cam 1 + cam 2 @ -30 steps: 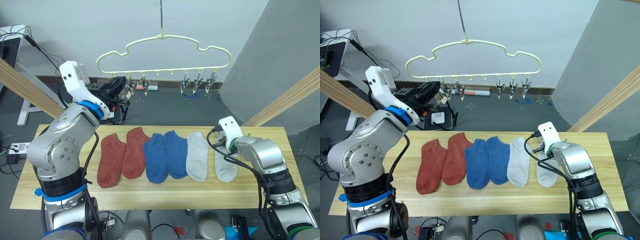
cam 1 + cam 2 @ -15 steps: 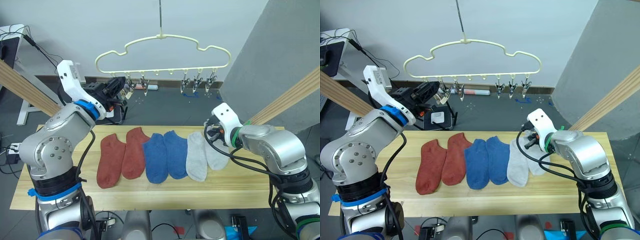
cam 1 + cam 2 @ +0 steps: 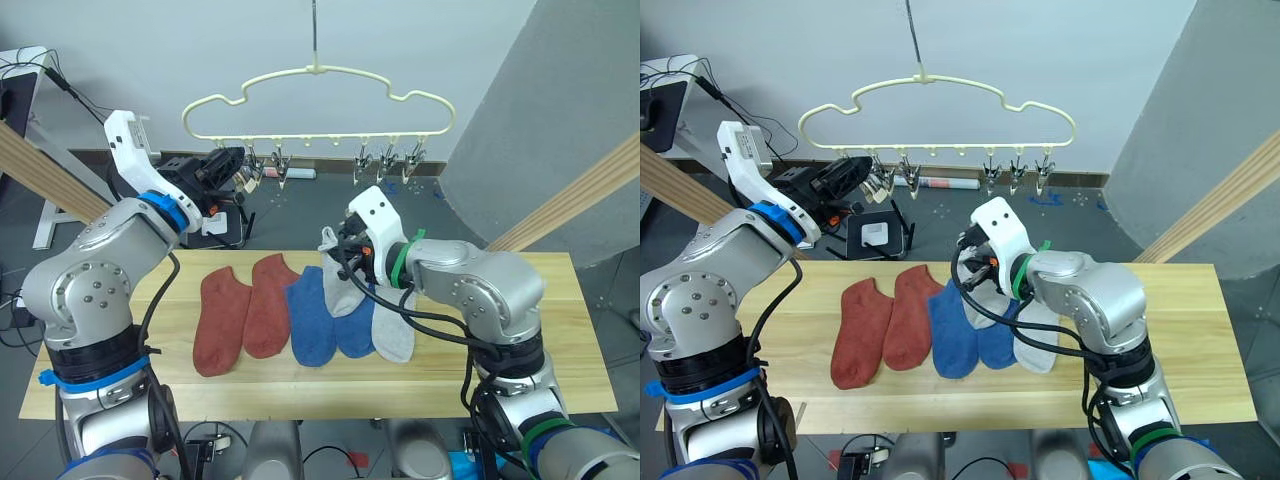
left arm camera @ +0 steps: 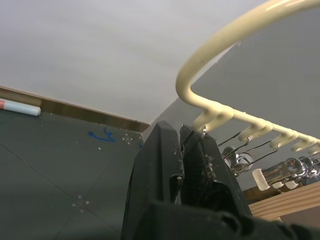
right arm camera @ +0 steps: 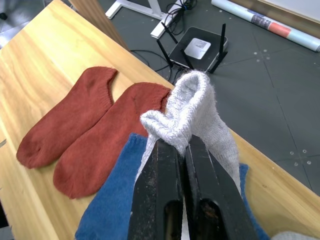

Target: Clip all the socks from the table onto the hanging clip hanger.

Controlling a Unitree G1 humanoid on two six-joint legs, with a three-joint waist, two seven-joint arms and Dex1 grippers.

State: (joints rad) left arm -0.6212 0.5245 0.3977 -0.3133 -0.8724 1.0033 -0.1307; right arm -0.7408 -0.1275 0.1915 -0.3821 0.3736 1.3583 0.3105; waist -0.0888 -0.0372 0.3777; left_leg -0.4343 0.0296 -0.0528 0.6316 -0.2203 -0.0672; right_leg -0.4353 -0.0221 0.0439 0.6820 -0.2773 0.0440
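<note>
Status: zero socks clipped so far, one in hand, five on the table.

Upper left of the head view: left gripper (image 3: pixel 226 163) is up at the left end of the clip hanger (image 3: pixel 318 74), fingers pressed nearly together. The left wrist view shows them closed on what looks like the end clip's wire, just under the pale-yellow curve; I judge it is holding or squeezing that clip ready for a sock, but can't confirm the clip is open. The remaining silver clips (image 3: pixel 388 158) along the bar hang bare.

Lower left to centre: the table (image 3: pixel 560 340) carries two rust-red socks (image 3: pixel 243 312) side by side, then two blue socks (image 3: pixel 320 315) touching them to the right.

Centre: right gripper (image 3: pixel 340 258) has its jaws clamped on the cuff of one grey sock (image 3: pixel 340 278). The cuff is bunched above the fingertips and the sock is lifted, its toe end trailing down over the blue pair. It sits below the hanger, between the table and the clip row, not yet at a clip.

Right of centre: the second grey sock (image 3: pixel 394 325) lies flat on the wood beside the blue pair.

Remaining, by my read: carry the held grey sock up to the clip at the left gripper, get it pinched, then repeat for the other five. Task is at its first sock.
</note>
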